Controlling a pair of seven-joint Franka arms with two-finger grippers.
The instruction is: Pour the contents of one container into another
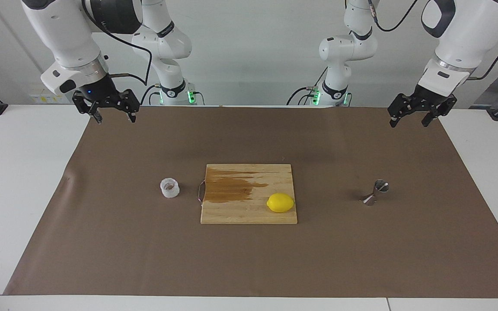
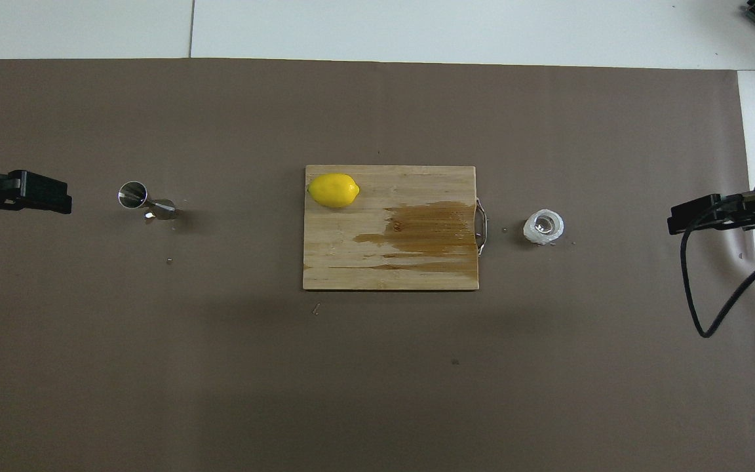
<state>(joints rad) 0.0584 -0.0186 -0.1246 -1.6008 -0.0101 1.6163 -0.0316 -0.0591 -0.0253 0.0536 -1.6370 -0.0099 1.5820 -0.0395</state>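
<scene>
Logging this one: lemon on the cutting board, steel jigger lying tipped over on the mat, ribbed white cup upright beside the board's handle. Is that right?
Not quite. The steel jigger stands upright on the mat, as the facing view shows. The rest holds: the lemon is on the cutting board, and the ribbed white cup stands upright beside its handle.

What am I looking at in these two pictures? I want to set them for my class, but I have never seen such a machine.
These are two robot arms at a table, each ending in a two-finger gripper. One picture faces the robots from across the table; the other looks down from above the table. The left gripper and the right gripper both hang open and empty above the two ends of the brown mat, waiting. On the mat lie a wooden cutting board with a wet stain and a lemon on it, a small whitish cup toward the right arm's end, and a steel jigger toward the left arm's end. Nothing is held.
</scene>
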